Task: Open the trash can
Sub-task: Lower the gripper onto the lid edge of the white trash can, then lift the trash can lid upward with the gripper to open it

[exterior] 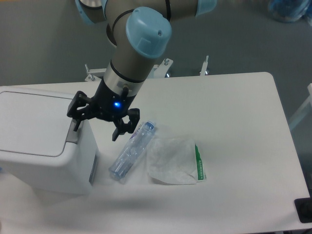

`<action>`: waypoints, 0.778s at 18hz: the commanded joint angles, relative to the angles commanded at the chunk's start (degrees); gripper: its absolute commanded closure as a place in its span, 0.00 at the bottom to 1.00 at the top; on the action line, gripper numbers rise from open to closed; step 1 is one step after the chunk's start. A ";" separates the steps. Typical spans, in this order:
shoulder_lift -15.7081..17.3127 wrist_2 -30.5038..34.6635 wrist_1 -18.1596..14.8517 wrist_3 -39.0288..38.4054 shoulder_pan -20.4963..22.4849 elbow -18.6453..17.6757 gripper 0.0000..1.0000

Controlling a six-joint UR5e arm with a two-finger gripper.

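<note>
The trash can (pixel 44 161) is a large white boxy bin at the left edge of the table. Its flat white lid (pixel 29 119) lies shut. The grey push tab (pixel 73 135) sits at the lid's right edge. My gripper (pixel 96 129) hangs over the bin's right front corner with its black fingers spread open and nothing between them. The left fingertip (pixel 76 123) is right at or just above the grey tab; I cannot tell whether it touches. The right fingertip (pixel 118 132) hangs beyond the bin's side, over the table.
A clear plastic bottle (pixel 130 151) lies on the white table (pixel 234 122) just right of the bin. A crumpled clear bag with a green edge (pixel 173 160) lies beside the bottle. A dark object (pixel 303 209) sits at the table's front right corner.
</note>
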 joint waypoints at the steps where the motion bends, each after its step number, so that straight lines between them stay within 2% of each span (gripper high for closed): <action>1: 0.00 0.00 0.00 0.09 0.00 -0.26 0.00; 14: -0.53 0.09 0.53 0.18 -0.35 -0.71 0.00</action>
